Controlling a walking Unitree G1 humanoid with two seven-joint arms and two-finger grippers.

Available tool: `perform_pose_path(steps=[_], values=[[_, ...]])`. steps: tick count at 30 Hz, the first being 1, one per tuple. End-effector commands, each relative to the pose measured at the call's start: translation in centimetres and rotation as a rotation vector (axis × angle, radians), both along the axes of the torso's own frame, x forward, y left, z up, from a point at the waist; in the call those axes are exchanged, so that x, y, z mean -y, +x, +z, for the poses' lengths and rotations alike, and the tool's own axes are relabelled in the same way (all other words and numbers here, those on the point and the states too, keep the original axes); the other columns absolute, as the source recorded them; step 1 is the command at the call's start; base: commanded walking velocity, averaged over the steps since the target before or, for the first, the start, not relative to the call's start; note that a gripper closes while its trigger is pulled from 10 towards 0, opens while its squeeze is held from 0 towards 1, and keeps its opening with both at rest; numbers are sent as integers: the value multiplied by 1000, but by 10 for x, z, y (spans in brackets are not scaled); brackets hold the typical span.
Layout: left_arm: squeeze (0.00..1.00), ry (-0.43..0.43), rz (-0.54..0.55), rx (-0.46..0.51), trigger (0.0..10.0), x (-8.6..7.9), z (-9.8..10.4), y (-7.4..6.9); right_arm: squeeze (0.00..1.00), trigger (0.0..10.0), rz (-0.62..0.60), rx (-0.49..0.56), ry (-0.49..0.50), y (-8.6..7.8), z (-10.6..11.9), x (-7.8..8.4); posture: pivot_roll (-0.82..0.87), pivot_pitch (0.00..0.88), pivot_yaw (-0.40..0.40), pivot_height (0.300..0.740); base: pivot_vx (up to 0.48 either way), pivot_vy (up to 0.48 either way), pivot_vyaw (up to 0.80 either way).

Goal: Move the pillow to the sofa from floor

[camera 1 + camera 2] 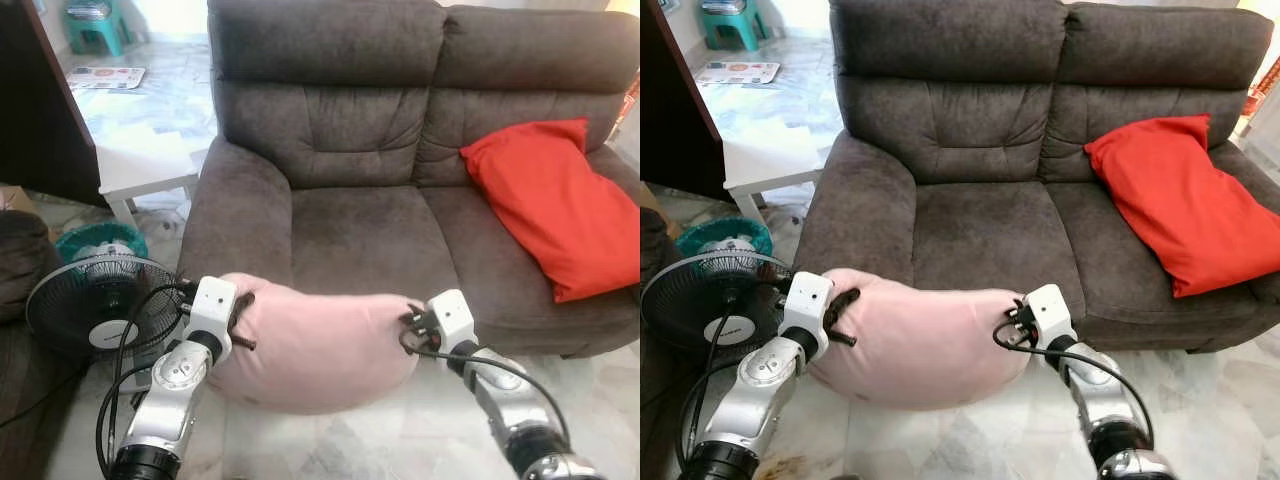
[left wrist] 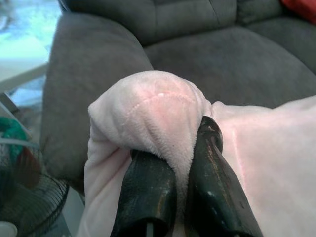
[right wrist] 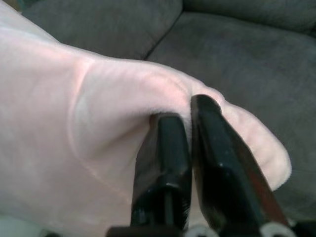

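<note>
One pink pillow (image 1: 315,345), two pinching grippers.

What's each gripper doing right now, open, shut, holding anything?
Left gripper: shut on one end of the pink pillow.
Right gripper: shut on the pillow's other end.

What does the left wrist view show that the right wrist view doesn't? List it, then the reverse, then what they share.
Left wrist view: the left pincer shut on a corner of the pink pillow, the sofa's armrest, a fan and a red pillow's corner.
Right wrist view: the right pincer pinching the pink pillow's other end.
Both: pink plush gripped between black fingers, with the grey sofa seat behind.
</note>
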State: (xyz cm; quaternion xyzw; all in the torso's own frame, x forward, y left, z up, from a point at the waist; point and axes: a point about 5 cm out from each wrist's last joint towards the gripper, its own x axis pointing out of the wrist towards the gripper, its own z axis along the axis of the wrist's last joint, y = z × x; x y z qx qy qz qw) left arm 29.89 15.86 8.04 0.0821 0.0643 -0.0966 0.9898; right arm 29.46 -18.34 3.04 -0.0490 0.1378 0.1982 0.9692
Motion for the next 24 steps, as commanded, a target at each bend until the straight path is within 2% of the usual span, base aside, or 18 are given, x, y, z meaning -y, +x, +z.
perform_pose_path(steps=[1,6,11,15,24], values=[[0,12,34,167,10000,2,29,9,0,0,-81,109,71,3,16,-4,219,0,-104,740,0,0,0],[0,37,83,211,10000,5,32,7,0,0,-116,168,119,-6,22,-15,206,7,-94,740,0,0,0],[0,49,72,225,10000,11,31,6,0,0,-256,195,121,-11,26,-2,196,23,-75,740,0,0,0],[0,51,65,224,10000,10,31,7,0,0,-266,195,119,-13,28,-2,199,30,-51,740,0,0,0],[0,38,43,220,10000,5,34,10,0,0,-284,197,123,-18,25,-17,191,32,-7,740,0,0,0]])
